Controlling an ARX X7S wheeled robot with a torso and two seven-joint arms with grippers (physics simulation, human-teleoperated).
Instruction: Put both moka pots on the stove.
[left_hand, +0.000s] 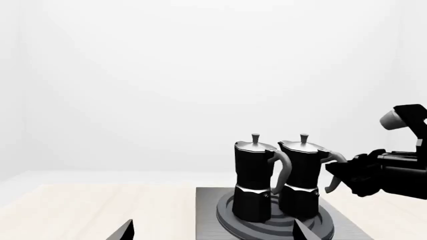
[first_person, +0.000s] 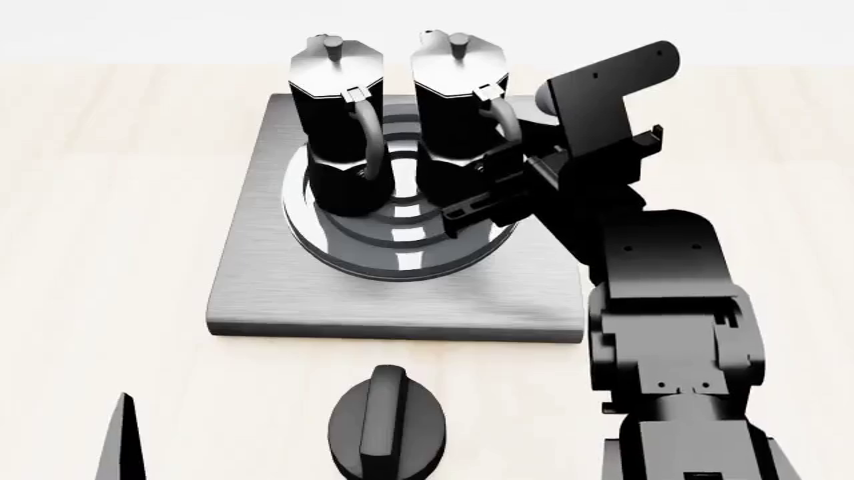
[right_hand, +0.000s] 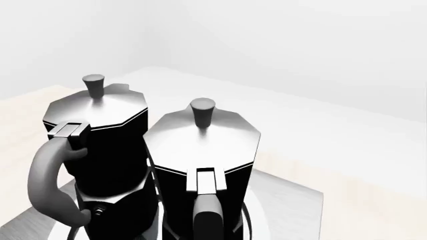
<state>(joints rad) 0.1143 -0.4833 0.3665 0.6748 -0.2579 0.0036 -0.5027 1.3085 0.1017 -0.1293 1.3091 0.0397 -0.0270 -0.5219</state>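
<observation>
Apparently both moka pots (first_person: 339, 130) (first_person: 461, 120) stand upright on the stove's (first_person: 267, 290) ring burner, leaving only the right gripper (first_person: 497, 192), spread beside the nearer pot's handle, to withdraw.

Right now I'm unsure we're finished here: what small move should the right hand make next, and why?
Probably draw the right hand straight back from the right moka pot. Both it and the left moka pot stand upright on the stove burner; whether the hand is open is unclear.
</observation>
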